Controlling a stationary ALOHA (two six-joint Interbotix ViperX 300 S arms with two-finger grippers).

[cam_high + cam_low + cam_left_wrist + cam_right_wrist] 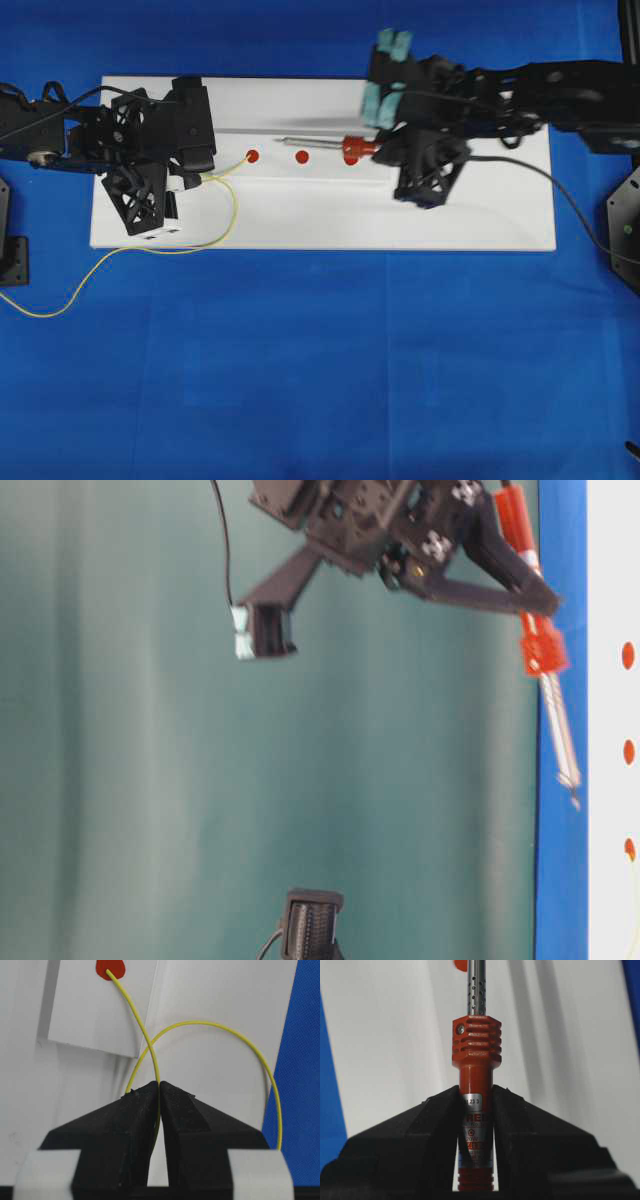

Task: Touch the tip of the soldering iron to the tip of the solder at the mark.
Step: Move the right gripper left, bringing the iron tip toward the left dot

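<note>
Soldering iron point(335, 144) held level over the white board point(480, 215), silver shaft pointing toward the left arm, its dark tip just past the middle red dot point(302, 156) in the overhead view. Red ribbed collar sits over the right-hand red dot point(351, 160). Fingers of the right gripper point(476, 1110) pinch the red handle just behind the collar; label on the handle partly readable between them. Black cord point(560, 195) trails off the board to the right. Solder point(150, 1055): thin yellow wire, clamped between the fingers of the left gripper point(159, 1090), which are pressed together on it. Free end reaches forward and rests on the left red dot point(109, 968); iron tip and solder end well apart. Behind the grip the wire curls in a loop over the board, then runs off its edge onto the blue bench point(320, 380). Table-level view is blurred.
</note>
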